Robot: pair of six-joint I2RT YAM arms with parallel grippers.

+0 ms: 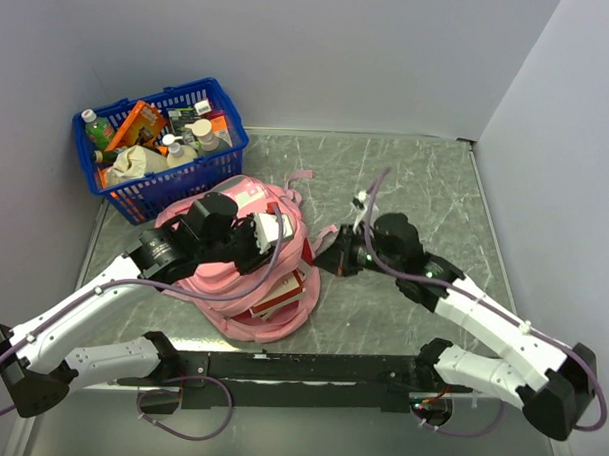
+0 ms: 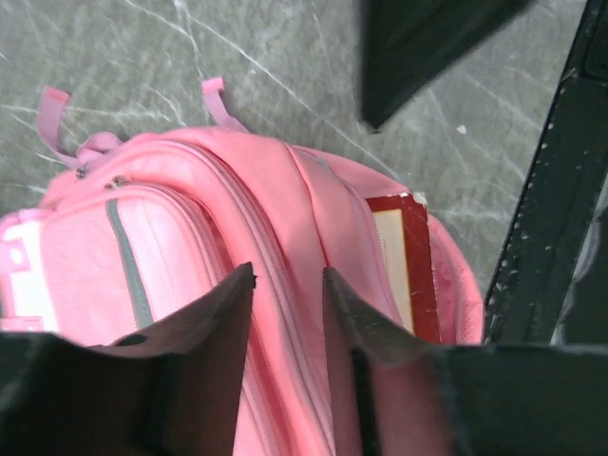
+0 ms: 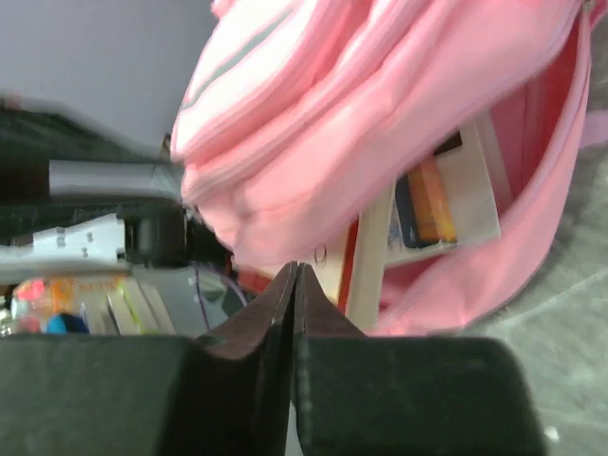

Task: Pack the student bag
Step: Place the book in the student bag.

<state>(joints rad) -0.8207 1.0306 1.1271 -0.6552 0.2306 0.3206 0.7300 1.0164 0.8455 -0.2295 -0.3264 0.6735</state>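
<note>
Right now the student bag lies on the table left of centre. Its long axis runs from far to near, and its open mouth faces right.

My left gripper hangs directly over the bag's top side. Its fingers stand a little apart, astride a ridge of pink fabric beside the zip line. I see cloth in the gap, but I cannot tell whether the pads pinch it.

My right gripper is pressed together with nothing between the fingers. It sits just to the right of the bag, level with the mouth, and the opening lies to its left and slightly nearer.

So the left arm is the closer one to the bag's body, and the right arm is the closer one to the opening. Any move that widens or feeds the mouth turns on that split, I judge. The left would have to lift the upper flap while the right works in from the right side.

Counting things, I find one bag and one blue basket in the far left corner. The basket holds a crowd of bottles and packets, too jumbled to number. Inside the bag there are books, at least two, with red-edged covers showing at the mouth. Pink straps trail off the far end of the bag.
</note>
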